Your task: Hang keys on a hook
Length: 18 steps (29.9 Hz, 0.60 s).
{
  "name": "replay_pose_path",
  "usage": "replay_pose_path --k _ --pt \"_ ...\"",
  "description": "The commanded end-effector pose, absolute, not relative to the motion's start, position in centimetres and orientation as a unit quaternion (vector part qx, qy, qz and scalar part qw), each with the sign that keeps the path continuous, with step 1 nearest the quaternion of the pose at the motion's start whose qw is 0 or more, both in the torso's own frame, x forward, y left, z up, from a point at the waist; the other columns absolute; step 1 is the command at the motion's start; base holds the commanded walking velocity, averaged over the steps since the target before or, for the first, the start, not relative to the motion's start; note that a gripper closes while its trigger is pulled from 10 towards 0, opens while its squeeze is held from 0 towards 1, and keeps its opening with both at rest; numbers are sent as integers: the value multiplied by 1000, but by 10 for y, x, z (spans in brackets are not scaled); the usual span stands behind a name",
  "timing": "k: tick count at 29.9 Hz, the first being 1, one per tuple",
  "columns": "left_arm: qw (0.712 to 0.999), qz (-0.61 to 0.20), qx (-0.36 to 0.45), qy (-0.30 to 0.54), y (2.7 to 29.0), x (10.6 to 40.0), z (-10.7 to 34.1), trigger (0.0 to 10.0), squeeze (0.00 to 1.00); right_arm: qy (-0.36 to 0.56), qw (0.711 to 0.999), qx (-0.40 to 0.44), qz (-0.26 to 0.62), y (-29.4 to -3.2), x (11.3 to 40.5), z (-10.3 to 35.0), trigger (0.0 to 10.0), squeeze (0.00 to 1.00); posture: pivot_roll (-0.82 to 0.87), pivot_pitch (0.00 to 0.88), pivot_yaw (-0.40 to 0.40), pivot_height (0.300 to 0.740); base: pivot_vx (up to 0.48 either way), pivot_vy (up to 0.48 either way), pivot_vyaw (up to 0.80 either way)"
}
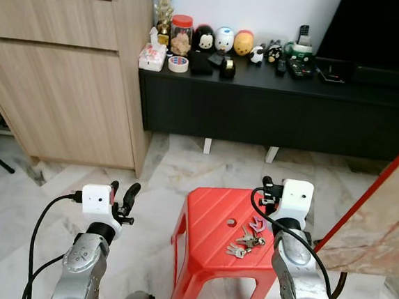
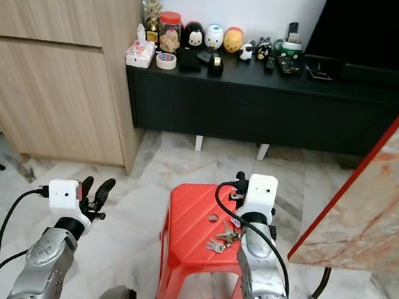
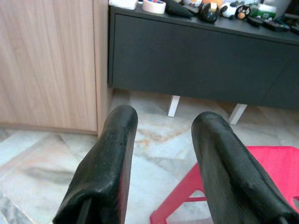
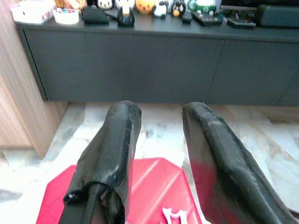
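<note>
Keys laid on red stool, both grippers raised and empty.

A bunch of keys is seen lying on the top of a red plastic stool, just below and slightly left of the right gripper, whose fingers are held apart with nothing between them. The left gripper is held over the marble floor to the left of the stool, well apart from the keys, its fingers likewise spread and empty. Beyond both grippers a low black cabinet carrying small figurines and a tape roll is placed against the wall, with a wooden cupboard beside it.
</note>
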<state>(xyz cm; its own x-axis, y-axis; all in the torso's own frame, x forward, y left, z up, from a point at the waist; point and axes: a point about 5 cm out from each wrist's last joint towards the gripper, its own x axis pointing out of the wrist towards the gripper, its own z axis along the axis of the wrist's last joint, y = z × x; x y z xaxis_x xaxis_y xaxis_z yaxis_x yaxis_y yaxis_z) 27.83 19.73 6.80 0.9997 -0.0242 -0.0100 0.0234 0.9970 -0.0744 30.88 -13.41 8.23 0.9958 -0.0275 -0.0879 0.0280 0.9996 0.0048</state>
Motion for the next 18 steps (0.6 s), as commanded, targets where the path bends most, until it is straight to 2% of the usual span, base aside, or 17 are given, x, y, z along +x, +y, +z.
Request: replay_pose_path --k 1,7,18 --pt "999 -19 -33 2 192 280 70 10000 0 52 998 -4 -24 -142 309 80 10000 0 122 31 -63 641 255 0 0" --pt "999 -19 -32 2 192 280 70 10000 0 53 998 -4 -24 -142 309 80 10000 0 123 32 -64 641 257 0 0" --pt "999 -19 -34 1 192 280 70 10000 0 57 998 -6 -23 -142 309 79 10000 0 121 34 -63 641 0 0 0"
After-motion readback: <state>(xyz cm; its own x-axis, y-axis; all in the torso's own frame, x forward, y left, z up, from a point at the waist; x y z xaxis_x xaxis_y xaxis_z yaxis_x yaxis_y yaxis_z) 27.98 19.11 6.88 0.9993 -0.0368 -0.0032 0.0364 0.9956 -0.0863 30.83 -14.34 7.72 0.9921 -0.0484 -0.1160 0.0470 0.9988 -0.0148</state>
